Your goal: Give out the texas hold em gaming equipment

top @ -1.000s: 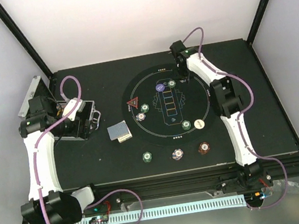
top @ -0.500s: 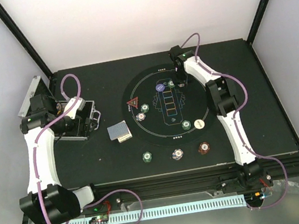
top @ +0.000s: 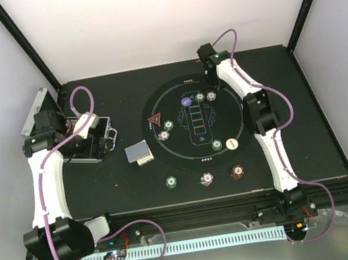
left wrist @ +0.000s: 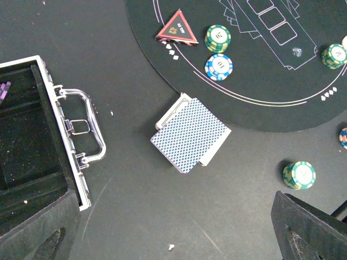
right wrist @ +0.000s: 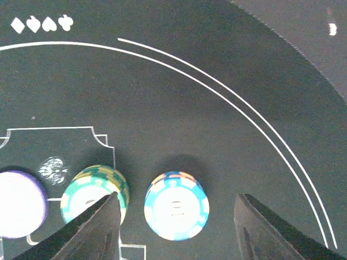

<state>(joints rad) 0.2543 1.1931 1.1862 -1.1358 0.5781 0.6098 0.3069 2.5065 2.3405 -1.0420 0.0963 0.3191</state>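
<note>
**A:** What is shown nearest, at the bottom of the overhead view?

**B:** Three small stacks are lined up on the black table, just below the round mat. They are a green stack, a blue stack and a red-brown stack. Above and to their left, a deck of blue-backed cards is laid just off the mat's edge.

**A:** And the arms?

**B:** At centre left, the left gripper is held by the open silver case. Its jaws are spread wide and nothing is held between them. Further up, at the top of the mat, the right gripper is lowered over a blue chip stack. In its wrist view the jaws are parted on either side of that stack. A gap is visible on the right, so nothing is gripped. A green chip stack and a purple button are set just to the left.

**A:** What could go wrong?

**B:** The finger at lower left of the wrist frame is seen overlapping the green chip stack. If the gripper were lifted at a slant or closed, that stack could be clipped and toppled. The blue one could also be dragged off its spot.

**A:** What is held in the case?

**B:** A dark lined interior is shown, with only a purple scrap at the frame's left edge. Nothing else can be made out.
</note>
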